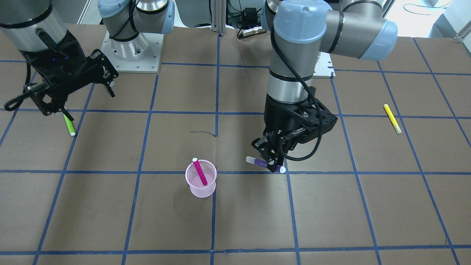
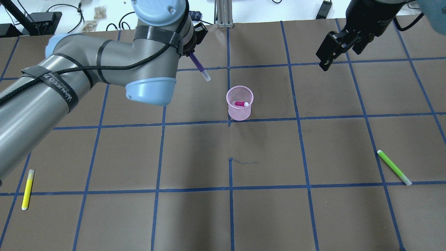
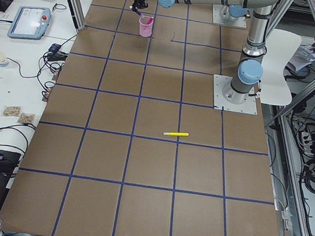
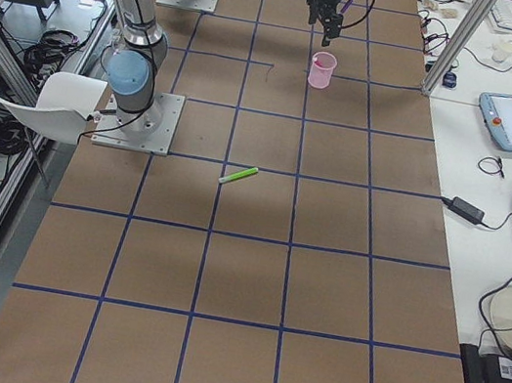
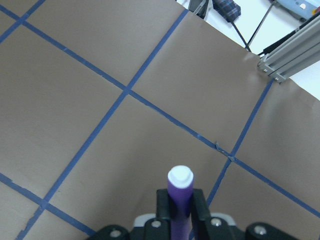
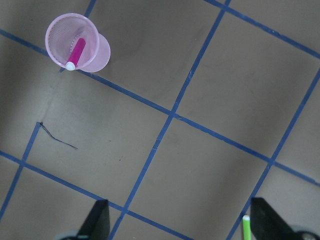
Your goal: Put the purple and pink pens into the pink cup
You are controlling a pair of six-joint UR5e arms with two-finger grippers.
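A pink mesh cup [image 1: 200,179] stands upright near the table's middle, with a pink pen [image 1: 199,172] leaning inside it. Both show from overhead, the cup [image 2: 239,103] and the pen [image 2: 241,104], and in the right wrist view, the cup [image 6: 72,42] and the pen [image 6: 75,54]. My left gripper [image 1: 272,162] is shut on a purple pen [image 1: 262,163] and holds it above the table, to the side of the cup. The purple pen also shows from overhead [image 2: 199,66] and between the fingers in the left wrist view [image 5: 179,200]. My right gripper [image 1: 86,97] is open and empty, high and far from the cup.
A green pen [image 1: 68,124] lies under my right gripper; it also shows from overhead [image 2: 394,167]. A yellow pen [image 1: 392,118] lies on my left arm's side, also seen from overhead [image 2: 27,189]. Blue tape lines cross the brown table.
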